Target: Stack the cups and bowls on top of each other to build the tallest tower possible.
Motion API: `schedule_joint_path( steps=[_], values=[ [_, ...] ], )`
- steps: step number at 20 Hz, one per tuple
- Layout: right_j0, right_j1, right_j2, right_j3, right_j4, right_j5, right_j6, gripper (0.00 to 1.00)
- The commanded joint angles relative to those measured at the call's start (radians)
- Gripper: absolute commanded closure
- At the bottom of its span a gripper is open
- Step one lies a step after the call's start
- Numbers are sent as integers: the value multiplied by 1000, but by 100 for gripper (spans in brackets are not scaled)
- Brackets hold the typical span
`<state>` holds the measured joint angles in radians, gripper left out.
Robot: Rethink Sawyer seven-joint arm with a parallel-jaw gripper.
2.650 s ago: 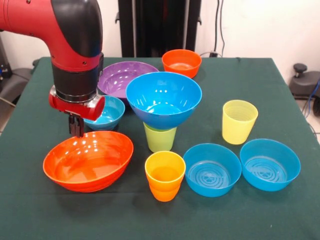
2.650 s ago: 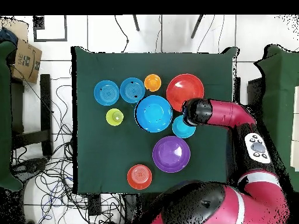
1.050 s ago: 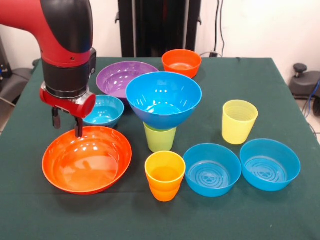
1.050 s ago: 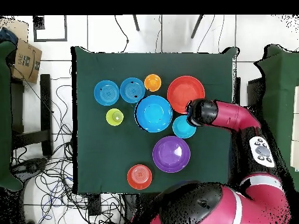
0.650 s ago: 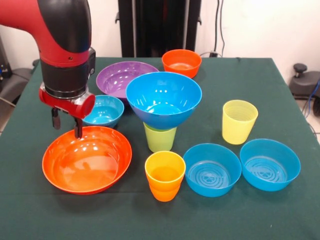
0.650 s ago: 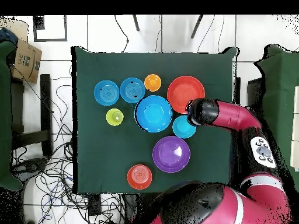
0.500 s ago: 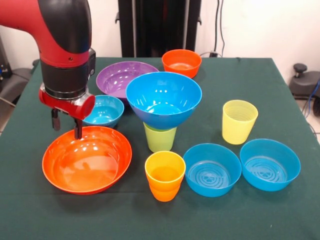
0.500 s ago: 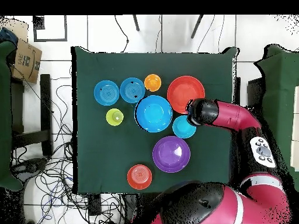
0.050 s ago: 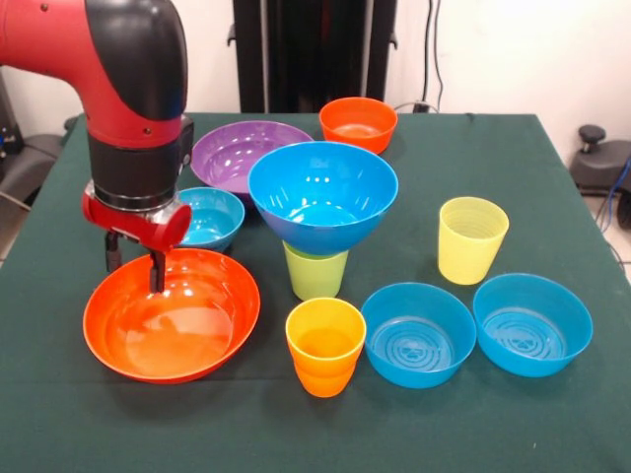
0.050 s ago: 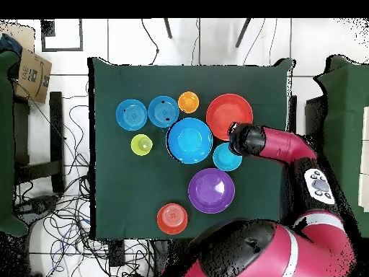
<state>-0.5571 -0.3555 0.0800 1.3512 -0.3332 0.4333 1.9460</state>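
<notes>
The gripper (image 9: 132, 266) has dropped, fingers spread astride the orange bowl (image 9: 173, 313) rim at 10 o'clock; pinch squarely before lifting.

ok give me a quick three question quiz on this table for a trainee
1. True or false: the large blue bowl rests on the lime green cup.
2. Which bowl rim does the end effector straddle? A) purple bowl B) large orange bowl C) small orange bowl
3. How many cups stand on the table with nothing on them?

Key: 1 true; 2 B; 3 two, the orange cup and the pale yellow cup.
</notes>
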Motion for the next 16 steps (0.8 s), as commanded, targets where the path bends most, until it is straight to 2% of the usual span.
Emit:
schedule_joint_path(
  steps=[1, 9, 16],
  values=[
    [5, 80, 76, 31, 4, -72, 66, 0],
    [13, 79, 70, 37, 21, -67, 71, 0],
    [18, 75, 65, 31, 8, -80, 60, 0]
  ],
)
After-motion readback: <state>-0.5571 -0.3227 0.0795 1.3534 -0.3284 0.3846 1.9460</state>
